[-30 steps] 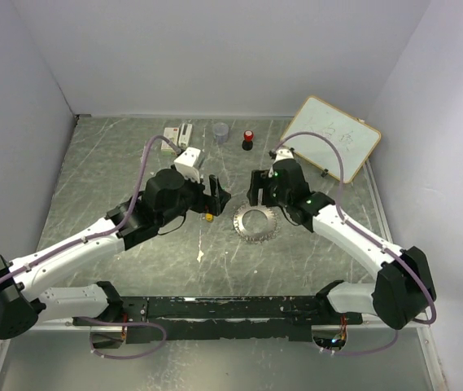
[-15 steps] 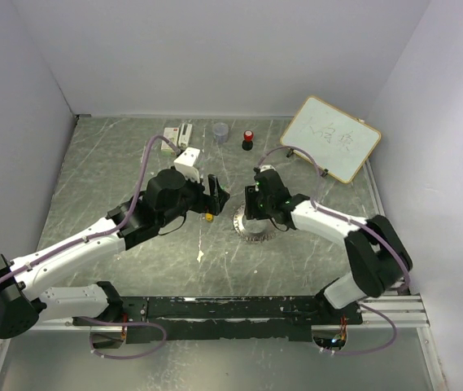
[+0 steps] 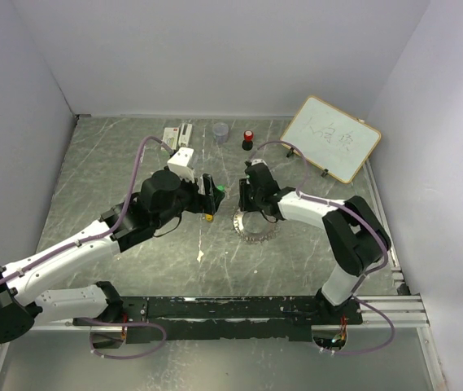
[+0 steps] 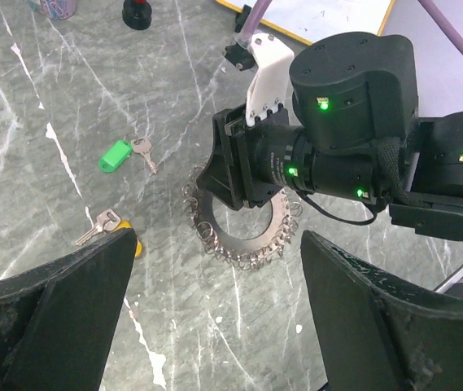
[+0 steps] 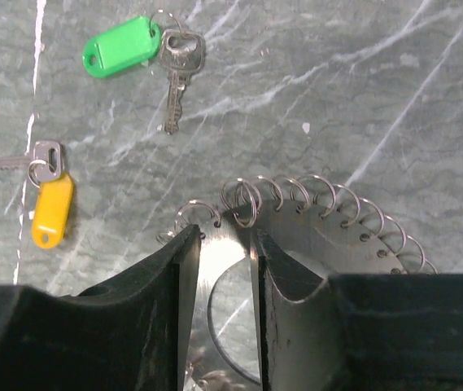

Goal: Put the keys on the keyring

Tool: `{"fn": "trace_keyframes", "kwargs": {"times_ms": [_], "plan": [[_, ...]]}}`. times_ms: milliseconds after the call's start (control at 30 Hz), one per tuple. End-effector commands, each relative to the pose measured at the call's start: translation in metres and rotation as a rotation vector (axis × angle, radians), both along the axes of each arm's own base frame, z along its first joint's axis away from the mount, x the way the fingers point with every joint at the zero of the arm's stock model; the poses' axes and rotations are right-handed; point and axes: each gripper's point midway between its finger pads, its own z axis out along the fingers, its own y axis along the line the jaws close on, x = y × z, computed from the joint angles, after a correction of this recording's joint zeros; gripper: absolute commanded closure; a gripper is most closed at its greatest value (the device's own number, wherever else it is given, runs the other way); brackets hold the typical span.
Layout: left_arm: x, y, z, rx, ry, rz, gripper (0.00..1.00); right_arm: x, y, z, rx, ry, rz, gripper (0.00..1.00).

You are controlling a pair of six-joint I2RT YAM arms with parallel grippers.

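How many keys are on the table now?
2. The green-tagged key lies loose left of the keyring; the yellow-tagged key lies near it, also off the ring. No others visible.

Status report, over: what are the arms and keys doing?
Left tool open, hovering above. Right tool narrow, astride keyring rim, grip unclear. Green key, yellow key loose on table, unthreaded. Nothing blocking.

We see a robotics lab cell: left arm and right arm bolted to a rail at the edge of a marbled bench, plain white walls boxing it in, a scribbled whiteboard leaning at the side.
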Motion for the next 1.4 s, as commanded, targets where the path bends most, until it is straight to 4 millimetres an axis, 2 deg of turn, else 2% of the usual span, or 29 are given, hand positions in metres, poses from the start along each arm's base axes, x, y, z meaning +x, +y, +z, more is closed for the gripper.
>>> {"fn": "trace_keyframes", "kwargs": {"times_ms": [0,467,567,700,767,1067,1167,1233,1367], "plan": [[0.001,0.005,0.004,0.019,-0.016,0.014,0.07,0.018,0.004,0.002,0.021,-0.031,-0.032,0.70],[0.004,0.003,0.003,0.034,-0.021,0.017,0.06,0.024,-0.004,-0.005,0.022,-0.017,-0.071,0.78],[0.004,0.003,0.002,0.036,-0.019,0.017,0.06,0.023,-0.004,-0.007,0.027,-0.012,-0.070,0.83],[0.003,0.005,0.002,0.030,-0.016,0.021,0.06,0.023,-0.005,-0.009,0.026,-0.011,-0.073,0.97],[0.002,0.005,0.001,0.026,-0.014,0.021,0.06,0.023,-0.005,-0.010,0.023,-0.008,-0.070,0.97],[0.002,0.005,0.004,0.028,-0.018,0.020,0.06,0.022,-0.002,-0.018,0.019,0.017,-0.060,0.86],[0.002,0.006,0.004,0.029,-0.016,0.022,0.06,0.021,-0.001,-0.019,0.026,0.022,-0.057,0.91],[0.001,0.007,0.004,0.028,-0.015,0.024,0.06,0.022,-0.003,-0.016,0.023,0.013,-0.068,1.00],[0.001,0.008,0.005,0.021,-0.018,0.024,0.06,0.024,-0.008,0.016,0.043,-0.082,-0.067,1.00]]}}
